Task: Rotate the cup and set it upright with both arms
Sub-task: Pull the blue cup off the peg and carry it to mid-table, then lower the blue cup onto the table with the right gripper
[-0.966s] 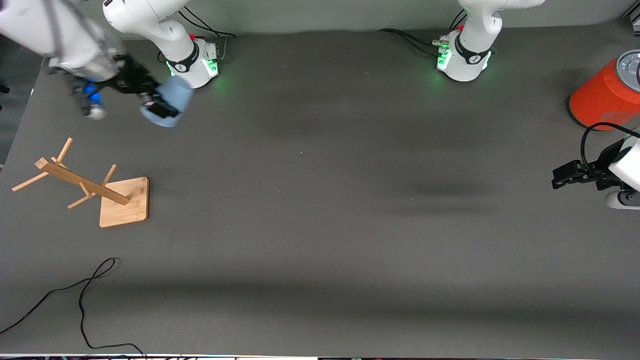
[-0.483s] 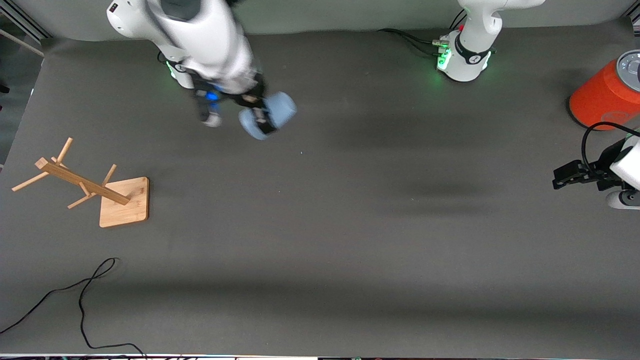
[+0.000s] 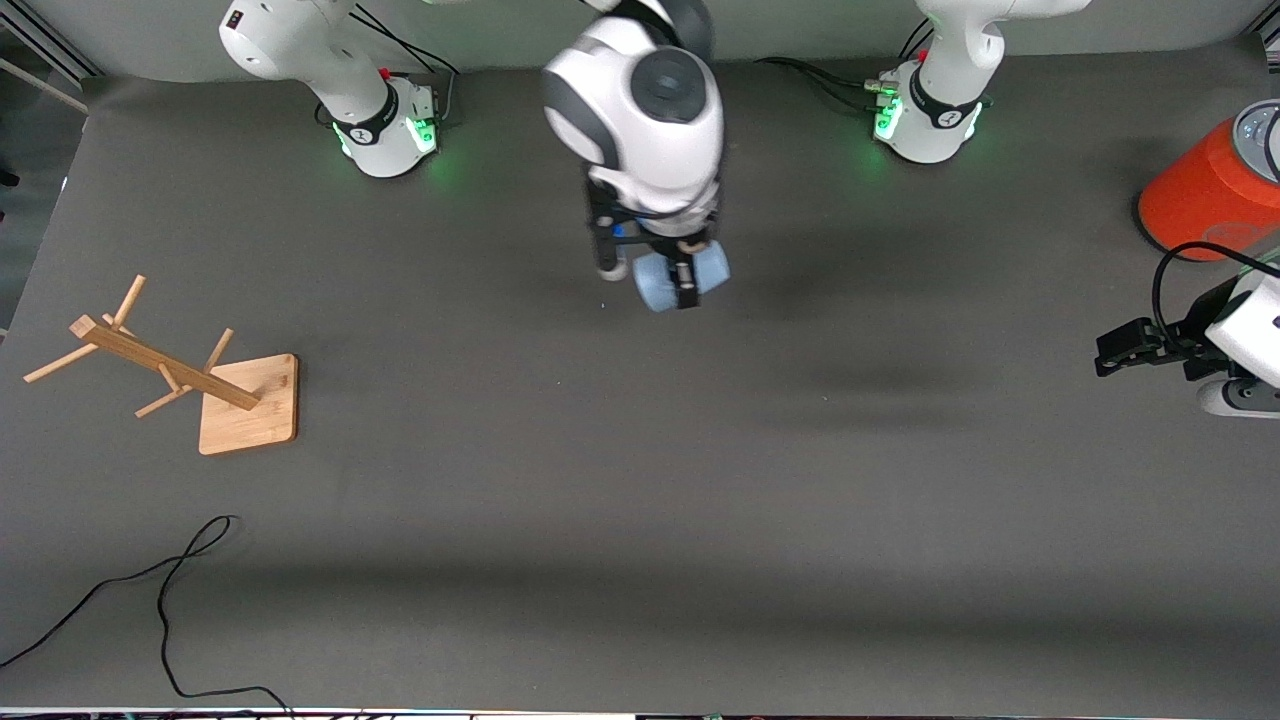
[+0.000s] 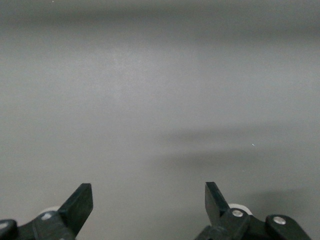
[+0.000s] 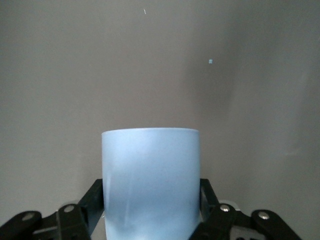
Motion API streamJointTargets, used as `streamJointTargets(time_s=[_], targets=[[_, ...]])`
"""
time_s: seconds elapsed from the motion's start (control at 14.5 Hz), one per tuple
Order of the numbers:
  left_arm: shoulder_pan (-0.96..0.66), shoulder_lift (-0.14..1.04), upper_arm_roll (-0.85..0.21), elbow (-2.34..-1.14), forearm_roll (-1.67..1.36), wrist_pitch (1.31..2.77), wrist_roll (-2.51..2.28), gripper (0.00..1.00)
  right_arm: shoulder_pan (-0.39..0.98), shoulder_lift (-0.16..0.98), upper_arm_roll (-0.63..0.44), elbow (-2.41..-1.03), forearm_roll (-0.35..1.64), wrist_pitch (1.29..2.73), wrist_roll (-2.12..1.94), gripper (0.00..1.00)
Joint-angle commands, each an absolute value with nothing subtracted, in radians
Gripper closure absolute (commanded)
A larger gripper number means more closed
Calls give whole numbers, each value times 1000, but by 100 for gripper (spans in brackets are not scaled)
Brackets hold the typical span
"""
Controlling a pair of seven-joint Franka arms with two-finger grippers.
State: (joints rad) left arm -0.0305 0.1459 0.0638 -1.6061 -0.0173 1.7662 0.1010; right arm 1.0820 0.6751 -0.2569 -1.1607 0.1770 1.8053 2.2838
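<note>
My right gripper (image 3: 684, 283) clamps the small pale-blue tapered plastic cup (image 3: 668, 280) sideways, above the grey table (image 3: 640, 480) between my bases. My left gripper (image 4: 148, 200) waits wide open, empty, near the orange cylinder (image 3: 1205, 190).

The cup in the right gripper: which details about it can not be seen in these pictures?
- Cup: its open end cannot be told; front view, the right gripper and wrist cover it.
- Cup's lower part: right wrist view, cut by the picture's edge and the fingers.
- Orange cylinder: front view, cut by the edge.
- Left gripper, open: left wrist view, only fingertips show.
</note>
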Motion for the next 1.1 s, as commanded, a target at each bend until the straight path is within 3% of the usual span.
streamJointTargets(time_s=[0.0, 0.07, 0.41, 0.83, 0.9, 1.03], targets=[[-34, 135, 72, -1588, -23, 1736, 121, 0, 1107, 819, -276, -1028, 183, 1815, 2364, 72], [-28, 129, 74, -1591, -23, 1727, 121, 0, 1121, 848, -276, -1028, 172, 1836, 2376, 76], [-23, 115, 77, -1591, -28, 1698, 121, 0, 1144, 986, -276, -1020, 124, 1943, 2465, 76], [-26, 118, 75, -1592, -28, 1692, 120, 0, 1144, 1072, -276, -980, 123, 1979, 2506, 78], [-26, 118, 74, -1592, -28, 1692, 120, 0, 1144, 1077, -275, -980, 121, 1991, 2508, 76], [-26, 118, 75, -1594, -28, 1687, 120, 0, 1146, 1088, -275, -980, 121, 1996, 2510, 53]])
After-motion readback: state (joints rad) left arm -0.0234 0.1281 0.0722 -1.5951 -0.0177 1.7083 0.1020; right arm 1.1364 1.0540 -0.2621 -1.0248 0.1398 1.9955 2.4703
